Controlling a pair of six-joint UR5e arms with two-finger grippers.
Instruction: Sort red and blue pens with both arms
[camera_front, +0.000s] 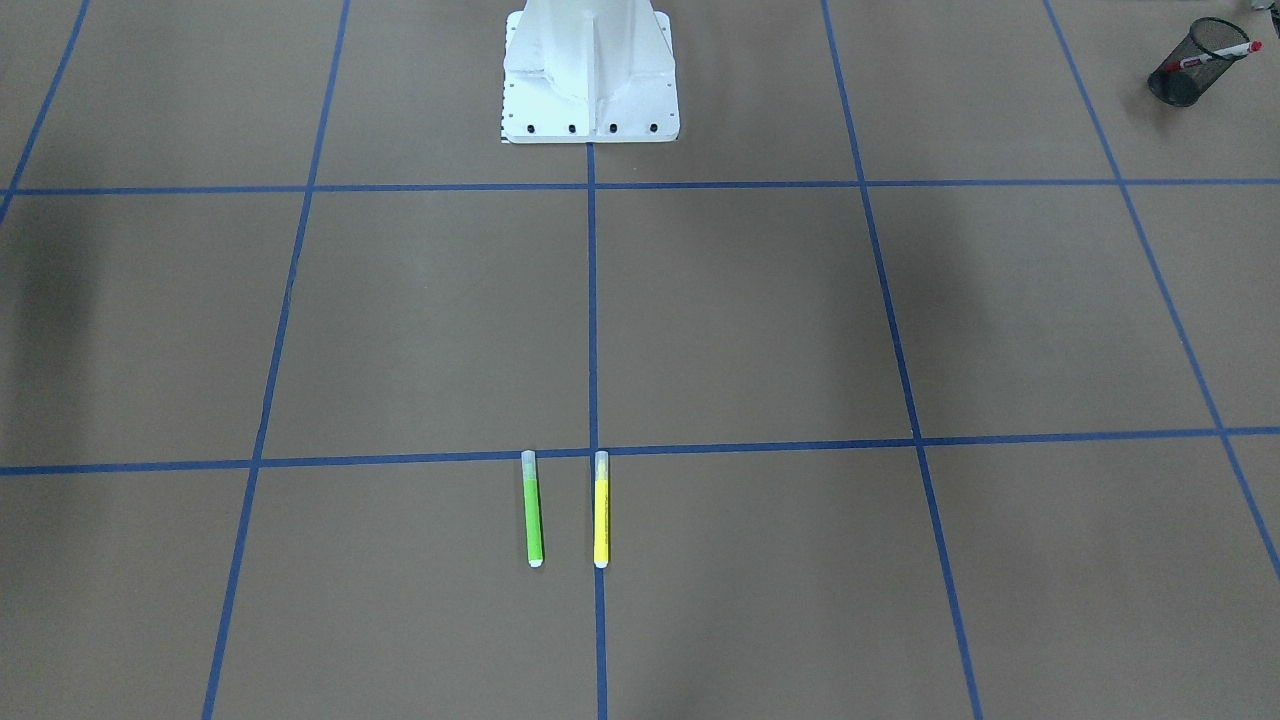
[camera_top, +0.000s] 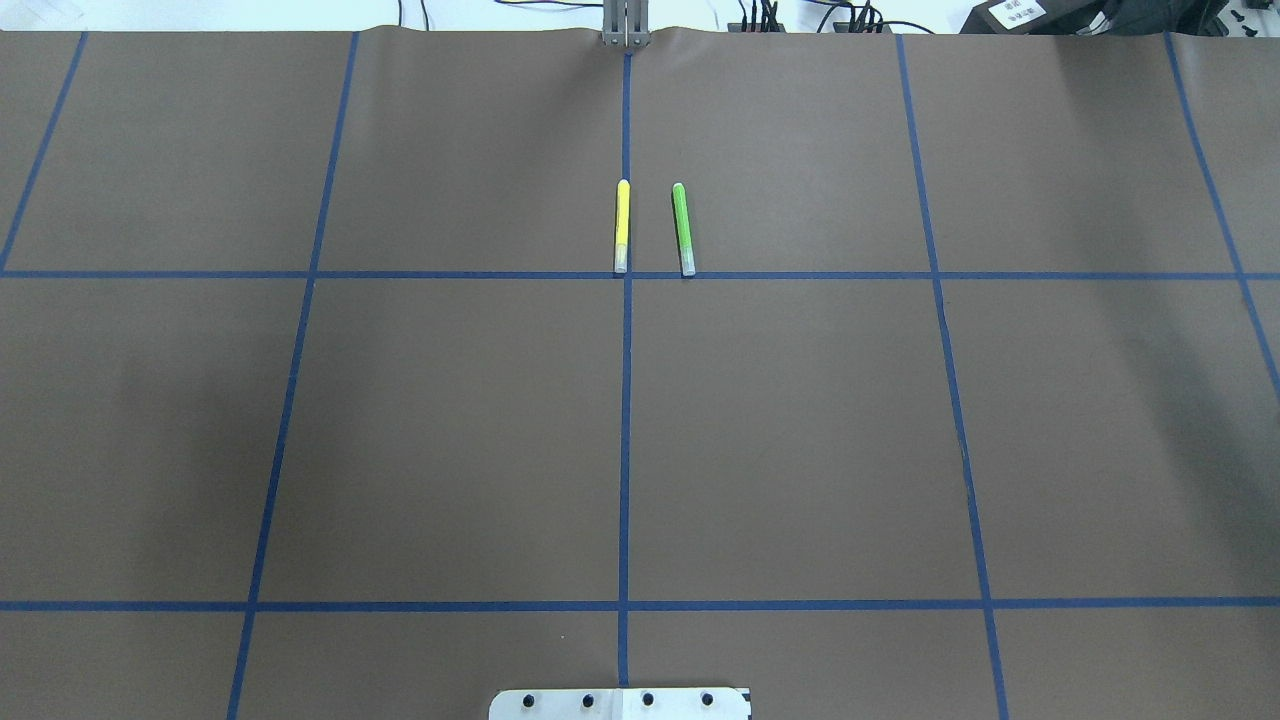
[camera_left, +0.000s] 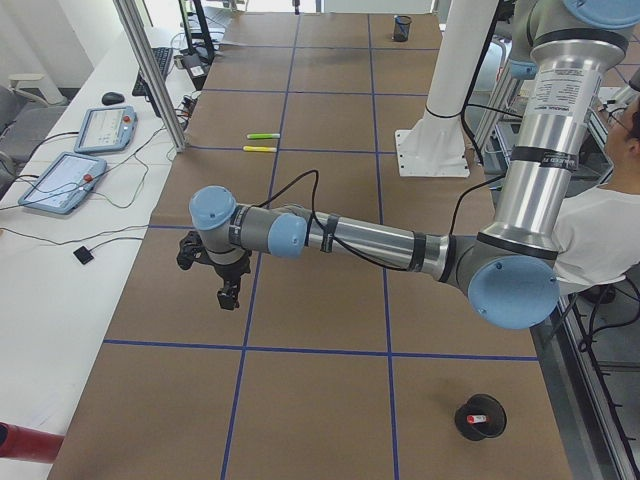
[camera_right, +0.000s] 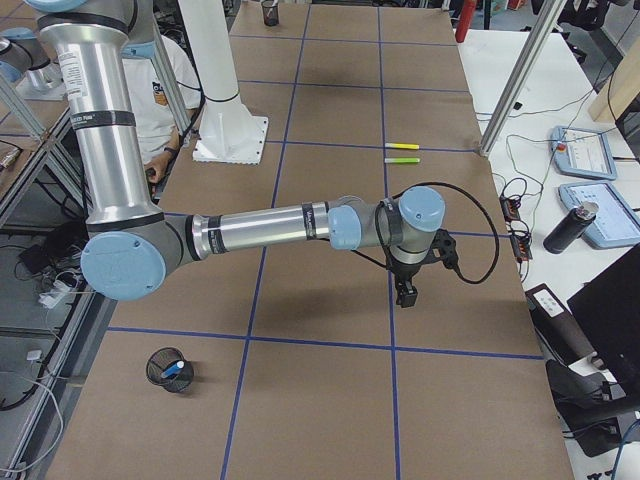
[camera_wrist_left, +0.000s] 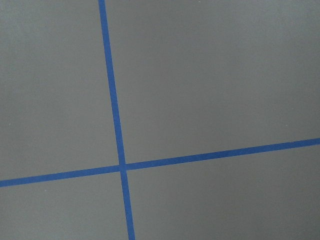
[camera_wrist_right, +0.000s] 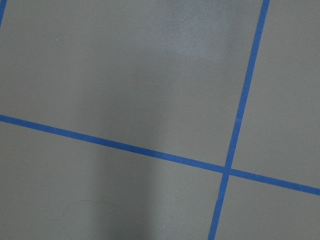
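Note:
The red-capped white marker (camera_front: 1215, 55) leans in a black mesh cup (camera_front: 1190, 65) at the table's end on my left; the exterior left view shows the marker (camera_left: 481, 416) in that cup (camera_left: 480, 420) too. The blue pen (camera_right: 172, 369) lies in a second mesh cup (camera_right: 170, 370) at the other end. My left gripper (camera_left: 228, 300) hangs over bare table, pointing down, far from the cups. My right gripper (camera_right: 406, 297) hangs likewise. Both show only in side views, so I cannot tell if they are open or shut. Both wrist views hold only brown table and blue tape.
A green pen (camera_top: 683, 228) and a yellow pen (camera_top: 621, 226) lie side by side near the far middle. The white pedestal (camera_front: 590, 75) stands at the robot's side. A person (camera_left: 600, 230) sits beside the robot. Tablets (camera_left: 62, 180) lie on a side bench.

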